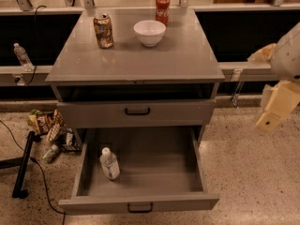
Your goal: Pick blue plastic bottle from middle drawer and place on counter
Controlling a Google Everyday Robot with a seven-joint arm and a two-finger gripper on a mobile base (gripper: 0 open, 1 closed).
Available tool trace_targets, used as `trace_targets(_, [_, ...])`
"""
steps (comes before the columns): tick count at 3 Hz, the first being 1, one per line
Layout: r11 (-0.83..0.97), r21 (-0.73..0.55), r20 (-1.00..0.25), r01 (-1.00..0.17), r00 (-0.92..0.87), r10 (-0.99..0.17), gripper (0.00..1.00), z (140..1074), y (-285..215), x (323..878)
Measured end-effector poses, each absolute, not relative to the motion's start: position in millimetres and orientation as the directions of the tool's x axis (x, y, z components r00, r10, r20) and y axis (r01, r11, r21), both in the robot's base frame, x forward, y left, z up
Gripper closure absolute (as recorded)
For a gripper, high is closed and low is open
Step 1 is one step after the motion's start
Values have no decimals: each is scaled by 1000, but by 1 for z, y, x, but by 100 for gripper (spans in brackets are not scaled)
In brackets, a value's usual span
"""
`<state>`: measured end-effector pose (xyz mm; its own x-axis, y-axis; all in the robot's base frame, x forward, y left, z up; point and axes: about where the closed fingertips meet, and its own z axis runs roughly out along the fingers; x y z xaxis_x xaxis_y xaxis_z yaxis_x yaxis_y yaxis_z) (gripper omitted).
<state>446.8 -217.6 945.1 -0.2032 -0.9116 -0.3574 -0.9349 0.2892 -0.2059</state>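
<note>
The smooth grey counter (140, 64) spreads ahead, and below it the wide grey metal middle drawer (154, 165) stands pulled out. My cream arm (289, 55) hangs at the right edge, its gripper (274, 111) angled down over the floor (253, 172), well apart from the drawer. The gripper is open. The small blue plastic bottle (109, 163) with a white cap lies inside the drawer's left part.

No word, brand or number is legible. The red can (162, 9), just behind the white bowl (149, 32) on the surface (140, 60), has white marks too unclear to read. The brown can (103, 30), left of the bowl, shows only a pattern. The blue plastic bottle (109, 163), well in front of the bowl, has a pale label. The pincer (274, 111) hangs far right of the bowl.
</note>
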Motion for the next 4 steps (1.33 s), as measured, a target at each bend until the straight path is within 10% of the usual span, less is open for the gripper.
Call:
trace_targets(2, [295, -118, -678, -948, -140, -722, 0, 878, -168, 442])
trace_targets(4, [246, -140, -676, -959, -90, -732, 0, 829, -140, 432])
